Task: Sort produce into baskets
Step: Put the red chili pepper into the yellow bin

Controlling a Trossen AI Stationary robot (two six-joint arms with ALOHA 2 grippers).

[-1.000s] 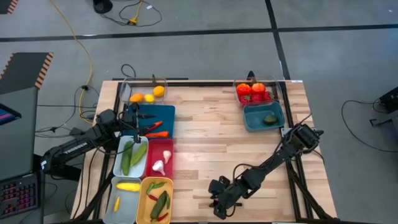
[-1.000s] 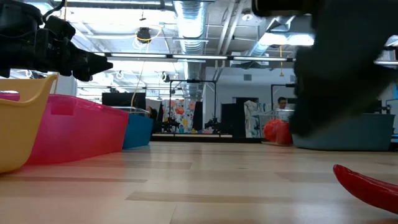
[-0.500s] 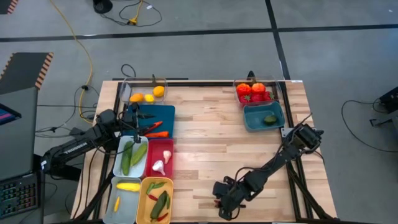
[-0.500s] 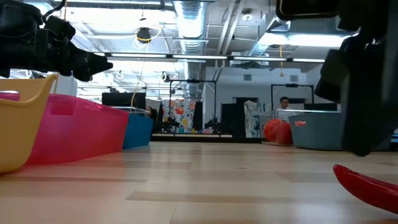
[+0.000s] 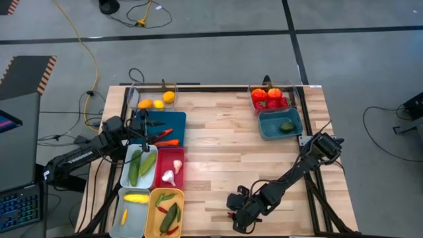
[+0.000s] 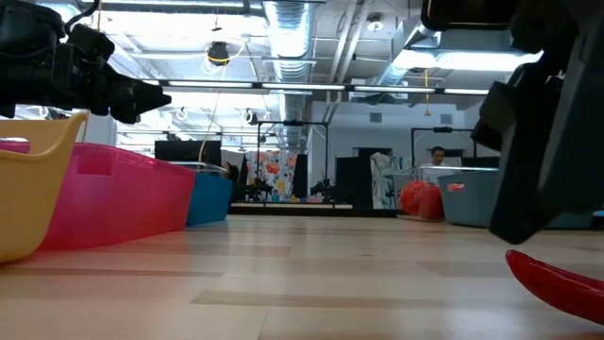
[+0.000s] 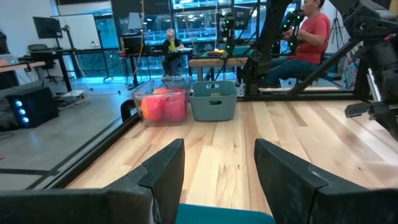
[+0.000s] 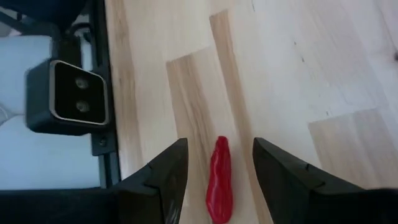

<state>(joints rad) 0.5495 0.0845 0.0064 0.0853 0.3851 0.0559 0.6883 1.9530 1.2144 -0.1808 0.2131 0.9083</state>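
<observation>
A small red chilli (image 8: 217, 180) lies on the bare wood near the table's near edge, also in the low view (image 6: 557, 281). My right gripper (image 8: 217, 146) hangs open just above it, slanting down, one finger on either side and touching nothing; the high view shows the gripper (image 5: 236, 213) at the near middle. My left gripper (image 7: 217, 146) is open and level above the dark blue basket (image 5: 173, 120) at the left (image 5: 140, 121). Down the left side stand a clear, white (image 5: 127, 173), red (image 5: 177, 158), pale grey-blue and yellow basket (image 5: 156, 198) with sorted produce.
At the far right a clear basket (image 5: 253, 99) holds tomatoes and peppers, with a teal basket (image 5: 268, 129) beside it holding an avocado. The table's middle is bare wood. The low camera (image 8: 68, 96) sits on the near edge close to the chilli. People sit beyond the table.
My right gripper has turned a little and shifted slightly toward the table's right edge above the chilli, staying open. The chilli lies where it was.
</observation>
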